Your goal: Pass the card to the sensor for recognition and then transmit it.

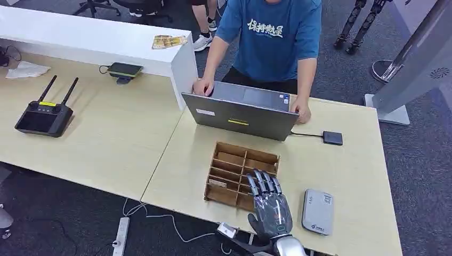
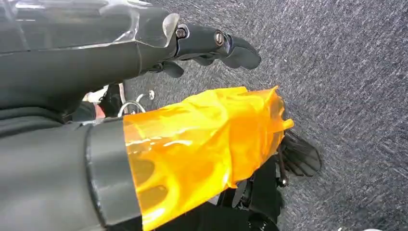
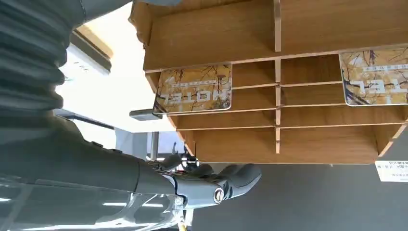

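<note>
While the right hand hovers over the near right corner of the wooden card rack, its fingers lie straight and apart, and it holds nothing. Just beside it to the right, the grey card sensor lies flat on the table near the front edge. In the right wrist view two patterned cards stand in separate compartments of the rack, each leaning on a divider with one edge proud of the slot. The left hand hangs beside the body over grey carpet, fingers extended and nothing in it, an orange film wrap just beside it.

The step in hand appears to be picking a card from the rack. To do it well, the robot should lower its fingertips onto the exposed edge of one card, pinch that edge between thumb and finger, and draw the card out along the slot so it does not catch on the dividers or drag the light rack. Then a short carry to the sensor, face flat, should suffice.

Farther back an open laptop faces a person in a blue shirt, to whom the card would probably be handed. A small black device is cabled to the laptop. Far left sits a black controller with two antennas.
</note>
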You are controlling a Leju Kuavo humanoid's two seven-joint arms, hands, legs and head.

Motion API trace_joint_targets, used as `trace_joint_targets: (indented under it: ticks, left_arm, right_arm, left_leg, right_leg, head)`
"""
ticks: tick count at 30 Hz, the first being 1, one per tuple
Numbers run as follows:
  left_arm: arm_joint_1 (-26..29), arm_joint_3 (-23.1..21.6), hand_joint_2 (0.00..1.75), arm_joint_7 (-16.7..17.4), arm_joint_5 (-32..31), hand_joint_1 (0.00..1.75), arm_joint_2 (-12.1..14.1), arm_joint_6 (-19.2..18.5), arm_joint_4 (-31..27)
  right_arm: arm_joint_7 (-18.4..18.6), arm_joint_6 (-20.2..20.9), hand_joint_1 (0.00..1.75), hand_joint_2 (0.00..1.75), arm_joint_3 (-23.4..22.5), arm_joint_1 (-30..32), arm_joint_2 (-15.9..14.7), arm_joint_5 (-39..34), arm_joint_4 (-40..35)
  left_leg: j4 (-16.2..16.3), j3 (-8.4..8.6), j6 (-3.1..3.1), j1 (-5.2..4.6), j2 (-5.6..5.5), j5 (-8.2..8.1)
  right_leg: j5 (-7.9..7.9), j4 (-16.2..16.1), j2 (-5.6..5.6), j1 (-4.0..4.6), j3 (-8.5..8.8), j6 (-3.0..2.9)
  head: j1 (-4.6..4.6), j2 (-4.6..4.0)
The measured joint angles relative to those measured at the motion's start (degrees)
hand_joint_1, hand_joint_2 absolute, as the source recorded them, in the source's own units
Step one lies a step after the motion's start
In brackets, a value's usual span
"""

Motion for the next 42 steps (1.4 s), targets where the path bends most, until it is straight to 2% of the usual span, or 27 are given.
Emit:
trace_joint_targets:
  ticks: [42]
  left_arm:
    - [0.01,0.0,0.0,0.11,0.46,0.0,0.0,-0.07,-0.02]
  right_arm:
    - [-0.13,1.07,0.0,1.75,0.59,-0.7,-0.52,-3.65,0.66]
  left_leg:
    - [0.0,0.0,0.0,0.0,0.0,0.0]
  right_leg:
    - [0.0,0.0,0.0,0.0,0.0,0.0]
  head:
    - [0.0,0.0]
